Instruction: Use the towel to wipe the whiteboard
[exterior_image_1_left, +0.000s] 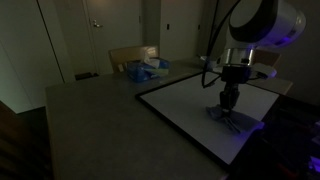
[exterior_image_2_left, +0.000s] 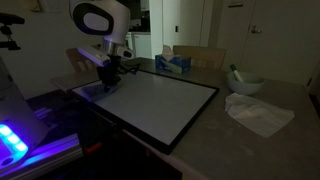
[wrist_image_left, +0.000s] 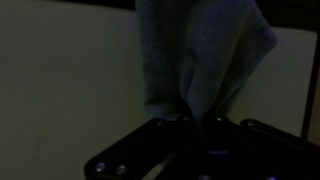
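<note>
The whiteboard (exterior_image_1_left: 185, 100) (exterior_image_2_left: 165, 100) lies flat on the table, white with a thin black frame. In both exterior views my gripper (exterior_image_1_left: 229, 100) (exterior_image_2_left: 108, 77) points straight down over one end of the board. It is shut on the towel (exterior_image_1_left: 232, 119) (wrist_image_left: 200, 55), a small blue-purple cloth. The cloth hangs from the fingertips and spreads on the board's face. In the wrist view my gripper (wrist_image_left: 190, 122) pinches the folded cloth, with the pale board (wrist_image_left: 60, 80) behind it. The room is dark.
A blue tissue box with a white tissue sticking out sits behind the board. A bowl (exterior_image_2_left: 245, 82) and a flat white sheet (exterior_image_2_left: 258, 115) lie on the table (exterior_image_1_left: 90, 120) beside the board. Purple light (exterior_image_2_left: 10, 140) glows at one edge.
</note>
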